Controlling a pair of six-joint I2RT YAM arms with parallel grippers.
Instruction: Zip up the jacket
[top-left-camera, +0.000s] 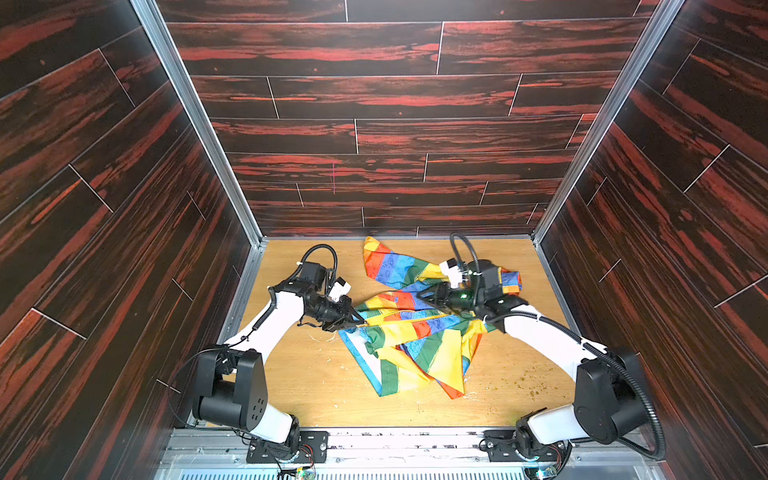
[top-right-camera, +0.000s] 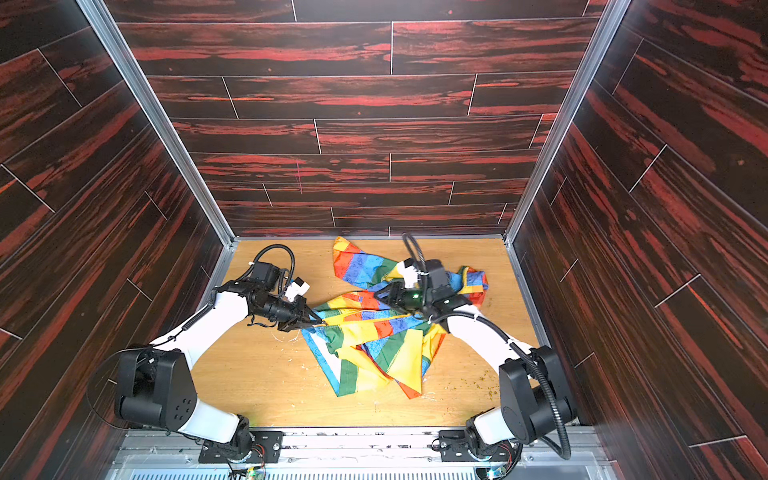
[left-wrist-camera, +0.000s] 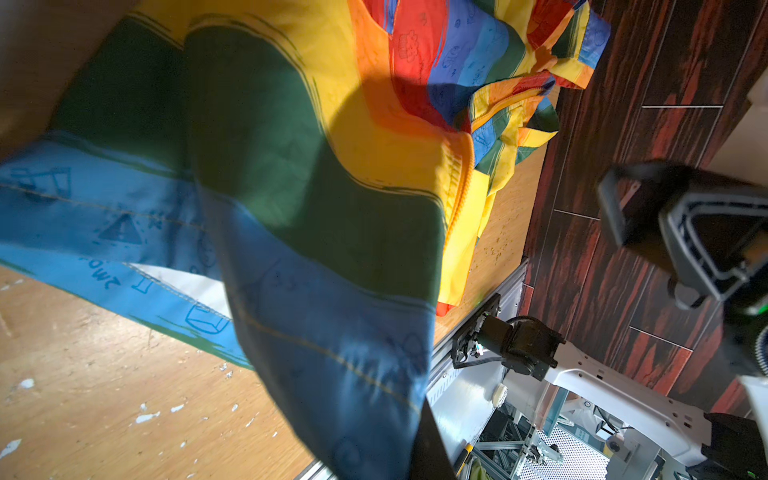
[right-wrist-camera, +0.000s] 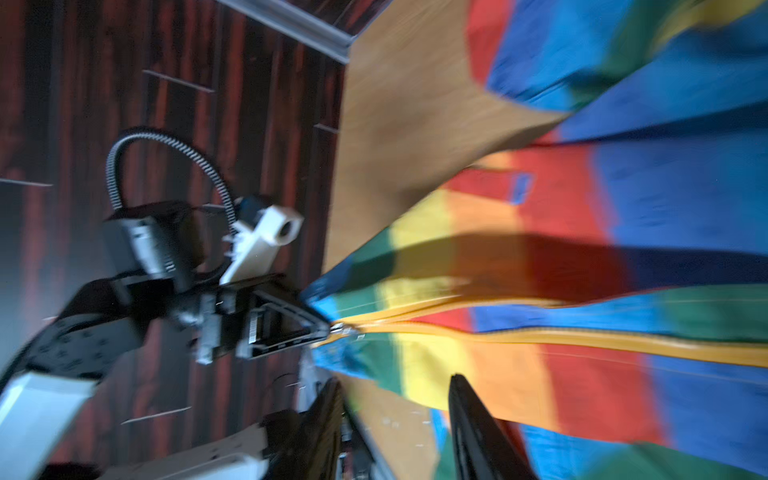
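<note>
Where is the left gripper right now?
Left of centre in both top views, the left gripper grips the jacket at one end of its zipper.

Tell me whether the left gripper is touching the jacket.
Touching. The right wrist view shows the left gripper shut on the jacket at the end of its yellow zipper, the fabric fanning out from the tips.
</note>
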